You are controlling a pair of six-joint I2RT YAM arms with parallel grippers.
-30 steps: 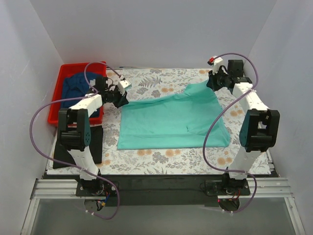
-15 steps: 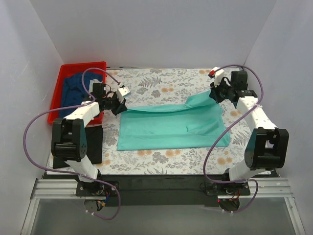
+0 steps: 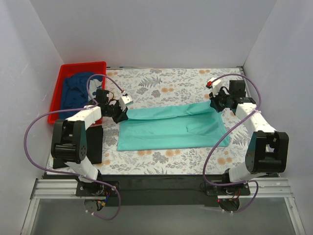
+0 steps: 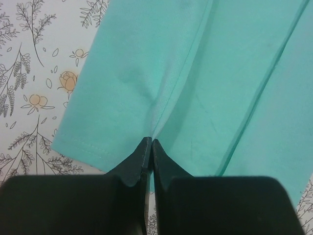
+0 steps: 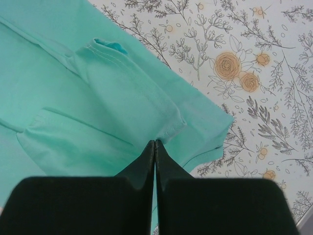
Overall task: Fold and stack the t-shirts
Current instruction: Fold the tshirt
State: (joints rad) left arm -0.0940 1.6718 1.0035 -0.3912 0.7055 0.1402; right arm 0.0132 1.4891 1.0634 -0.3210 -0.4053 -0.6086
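Clamping the teal t-shirt [image 3: 171, 128] by its far edge, left gripper [image 3: 121, 113] at left end, right gripper [image 3: 215, 104] at right end

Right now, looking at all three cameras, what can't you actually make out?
- Top view: the navy shirt in the red bin is too small to show any print.
- Top view: the dark flat shape beneath the left arm is partly covered; shirt or mat, unclear.
- Wrist views: the left pincer and right pincer, both shut, cover how much teal shirt they pinch.
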